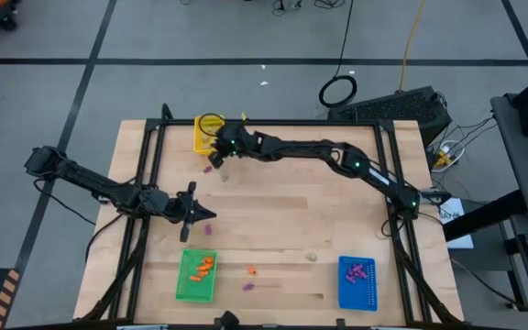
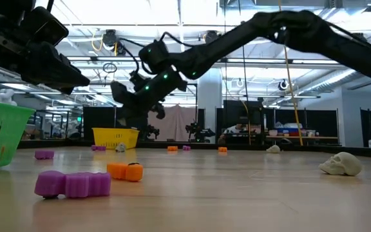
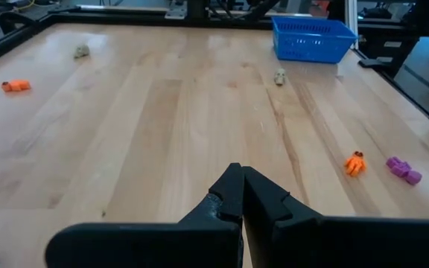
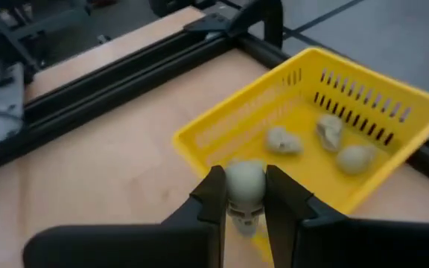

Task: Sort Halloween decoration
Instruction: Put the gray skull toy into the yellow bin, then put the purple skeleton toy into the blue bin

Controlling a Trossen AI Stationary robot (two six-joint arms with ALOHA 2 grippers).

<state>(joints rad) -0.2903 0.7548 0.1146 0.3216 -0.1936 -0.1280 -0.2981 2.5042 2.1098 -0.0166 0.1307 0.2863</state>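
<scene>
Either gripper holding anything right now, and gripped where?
Right gripper pinches a beige-grey skull by its sides, beside the yellow tray. Left gripper is shut, empty.

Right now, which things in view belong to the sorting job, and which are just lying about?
Job:
- beige skull held in right claw
- yellow tray holding three beige skulls
- green tray, blue tray
- loose purple trinket
- left claw, shut

Lying about:
- coiled cable on floor

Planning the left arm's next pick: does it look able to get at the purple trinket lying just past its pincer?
Probably yes. The left pincer is shut and empty, the purple trinket lies close by on bare table, and nothing stands between them.
</scene>
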